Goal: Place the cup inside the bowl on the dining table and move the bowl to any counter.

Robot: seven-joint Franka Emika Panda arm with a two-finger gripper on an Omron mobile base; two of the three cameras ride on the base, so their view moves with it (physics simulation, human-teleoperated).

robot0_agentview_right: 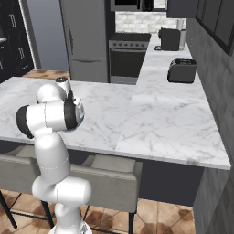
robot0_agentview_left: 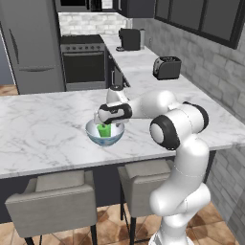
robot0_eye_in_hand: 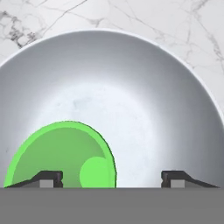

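The bright-green cup (robot0_agentview_left: 104,130) stands inside the wide bowl (robot0_agentview_left: 113,138), which rests on the marble dining table (robot0_agentview_left: 43,129) near its front edge. In the hand view the cup (robot0_eye_in_hand: 57,153) sits in the lower left of the bowl's white inside (robot0_eye_in_hand: 144,100), seen from straight above. My gripper (robot0_agentview_left: 103,122) hangs just over the bowl, pointing down. Its fingertips (robot0_eye_in_hand: 48,178) stand wide apart: the left one is over the cup, the right one is well clear of it. The gripper (robot0_eye_in_hand: 111,179) is open and holds nothing.
A marble counter (robot0_agentview_left: 139,72) runs back along the right wall, carrying a dark toaster (robot0_agentview_left: 167,67) and a coffee machine (robot0_agentview_left: 130,39). A stove (robot0_agentview_left: 84,62) and fridge (robot0_agentview_left: 31,43) stand at the back. Padded chairs (robot0_agentview_left: 52,201) are tucked under the table's front edge.
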